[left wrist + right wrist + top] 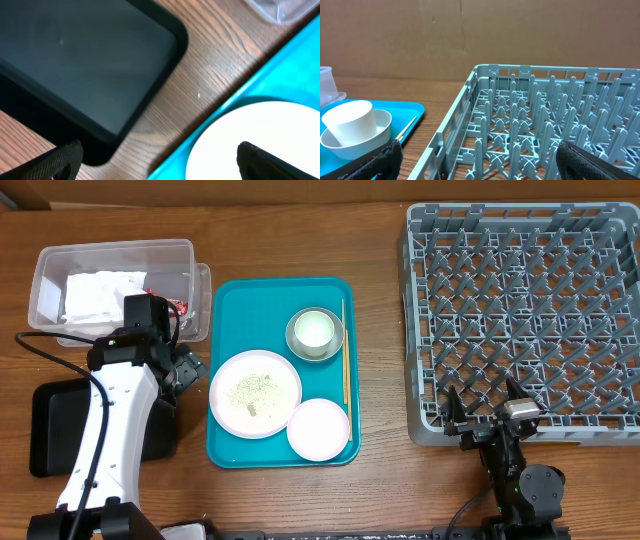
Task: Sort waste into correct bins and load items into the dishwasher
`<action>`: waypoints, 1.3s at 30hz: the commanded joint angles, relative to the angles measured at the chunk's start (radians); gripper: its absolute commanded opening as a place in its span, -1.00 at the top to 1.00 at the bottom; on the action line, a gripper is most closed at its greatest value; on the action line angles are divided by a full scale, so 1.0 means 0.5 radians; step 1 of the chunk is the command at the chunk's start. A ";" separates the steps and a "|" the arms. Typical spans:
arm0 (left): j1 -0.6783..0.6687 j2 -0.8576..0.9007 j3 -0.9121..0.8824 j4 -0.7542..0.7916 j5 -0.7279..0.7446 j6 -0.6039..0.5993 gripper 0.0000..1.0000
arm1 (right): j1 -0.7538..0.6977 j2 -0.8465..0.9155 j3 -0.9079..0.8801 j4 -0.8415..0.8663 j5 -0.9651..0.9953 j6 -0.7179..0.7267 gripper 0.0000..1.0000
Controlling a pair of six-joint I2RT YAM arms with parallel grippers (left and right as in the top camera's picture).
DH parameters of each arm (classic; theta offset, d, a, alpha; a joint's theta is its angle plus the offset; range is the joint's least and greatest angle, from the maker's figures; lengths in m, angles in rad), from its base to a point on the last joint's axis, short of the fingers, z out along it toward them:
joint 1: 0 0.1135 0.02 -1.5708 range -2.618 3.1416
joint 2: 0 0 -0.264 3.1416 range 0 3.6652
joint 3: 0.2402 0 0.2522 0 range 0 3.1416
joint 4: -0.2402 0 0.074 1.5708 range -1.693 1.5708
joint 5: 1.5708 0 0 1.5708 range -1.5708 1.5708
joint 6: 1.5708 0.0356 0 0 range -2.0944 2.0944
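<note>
The crumpled white napkin [100, 293] and red wrapper [181, 306] lie in the clear tub [110, 255]. The black tray [50, 430] lies at the left. The large plate [255, 392] with rice crumbs [250, 388], the small plate [318, 428], the bowl [315, 335] holding the white cup [314, 329] and the chopsticks [346, 350] sit on the teal tray [230, 300]. My left gripper [187, 370] is open and empty, low between the black tray [75, 55] and the large plate [260, 140]. My right gripper [485, 420] is open and empty at the grey rack's [525, 320] near edge.
The rack [545, 125] fills the right side of the table. A cardboard wall stands behind the table in the right wrist view. The bowl and cup [350, 122] and a chopstick [406, 127] show at that view's left. A clear tub corner [280, 10] shows in the left wrist view.
</note>
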 commanded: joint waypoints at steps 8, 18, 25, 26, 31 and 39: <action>0.008 -0.005 -0.003 -0.074 0.147 -0.063 -1.00 | -0.005 -0.020 -0.021 0.013 0.017 -0.002 -1.00; 0.008 -0.005 -0.003 0.015 0.401 -0.078 -1.00 | -0.002 -0.020 -0.021 0.084 -1.396 -0.002 -1.00; 0.008 -0.005 -0.003 0.015 0.401 -0.078 -1.00 | -0.002 -0.020 -0.021 0.346 -1.831 -0.002 -1.00; 0.008 -0.005 -0.003 0.015 0.401 -0.078 -1.00 | -0.002 -0.020 -0.021 0.395 -1.847 -0.002 -1.00; 0.008 -0.005 -0.003 0.015 0.401 -0.078 -1.00 | -0.002 -0.020 -0.021 0.699 -1.892 -0.002 -0.99; 0.008 -0.005 -0.003 0.015 0.401 -0.078 -1.00 | -0.002 -0.020 -0.021 0.883 -1.808 -0.002 -1.00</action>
